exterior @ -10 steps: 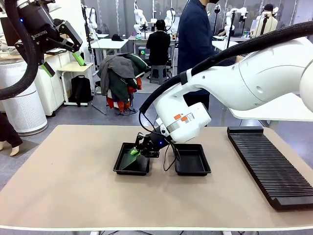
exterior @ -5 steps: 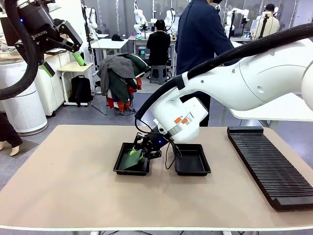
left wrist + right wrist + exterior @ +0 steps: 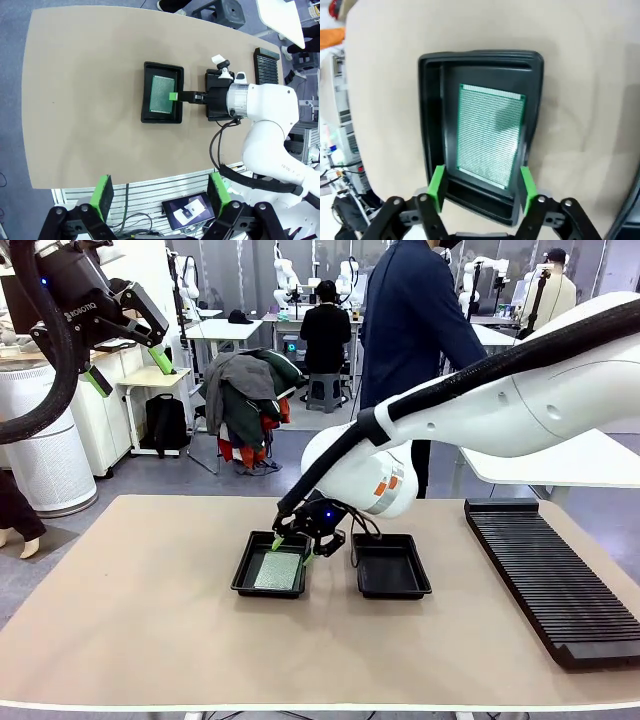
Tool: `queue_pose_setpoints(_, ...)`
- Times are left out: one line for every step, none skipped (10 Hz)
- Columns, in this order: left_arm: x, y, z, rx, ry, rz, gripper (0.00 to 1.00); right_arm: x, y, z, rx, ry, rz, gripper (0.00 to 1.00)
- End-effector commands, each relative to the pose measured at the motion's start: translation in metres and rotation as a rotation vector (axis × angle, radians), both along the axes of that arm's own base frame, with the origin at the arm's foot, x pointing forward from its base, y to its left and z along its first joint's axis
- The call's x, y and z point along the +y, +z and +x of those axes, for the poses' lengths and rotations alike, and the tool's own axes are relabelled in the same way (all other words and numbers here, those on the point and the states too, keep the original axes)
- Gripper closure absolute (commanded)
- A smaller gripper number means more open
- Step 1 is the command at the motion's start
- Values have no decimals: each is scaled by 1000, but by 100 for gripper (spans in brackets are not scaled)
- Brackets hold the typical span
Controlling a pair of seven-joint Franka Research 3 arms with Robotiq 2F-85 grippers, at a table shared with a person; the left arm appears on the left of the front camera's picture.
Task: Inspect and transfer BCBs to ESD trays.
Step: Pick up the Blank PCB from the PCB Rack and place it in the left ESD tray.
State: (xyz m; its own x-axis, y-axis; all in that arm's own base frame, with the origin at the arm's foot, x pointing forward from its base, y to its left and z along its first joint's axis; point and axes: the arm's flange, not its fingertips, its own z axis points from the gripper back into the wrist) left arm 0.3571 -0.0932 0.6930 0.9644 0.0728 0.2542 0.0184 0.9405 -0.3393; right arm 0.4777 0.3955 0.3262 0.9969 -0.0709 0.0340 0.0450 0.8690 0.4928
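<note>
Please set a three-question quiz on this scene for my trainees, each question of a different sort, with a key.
1. True or false: the BCB lies flat inside an ESD tray.
2. How many boards lie in the other ESD tray?
3. The right gripper is: A, shut on the BCB; B, open just above the BCB; C, shut on nothing.

Key: 1 true; 2 none; 3 B.

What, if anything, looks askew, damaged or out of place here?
Only a small thing: the BCB lies slightly turned in its ESD tray, closer to one long wall than the other. It looks flat and undamaged.
</note>
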Motion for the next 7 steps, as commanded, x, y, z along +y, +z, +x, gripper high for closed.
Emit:
queue_pose_setpoints(1,-2,0,-5,-5,-1,0,13,30,5,26,20,-128,11)
queue_pose_setpoints(1,-2,0,-5,-5,-1,0,13,42,3,31,34,-193,0)
queue_pose_setpoints(1,-2,0,-5,-5,-1,0,14,54,1,33,41,-261,0)
queue_pose_setpoints(1,-2,0,-5,-5,-1,0,14,65,-2,37,49,-305,0)
queue_pose_setpoints(1,-2,0,-5,-5,-1,0,14,74,-4,37,48,-335,0)
queue_pose_setpoints(1,-2,0,-5,-5,-1,0,13,79,-7,42,46,-363,0)
queue_pose_setpoints(1,-2,0,-5,-5,-1,0,12,83,-8,48,47,-387,0)
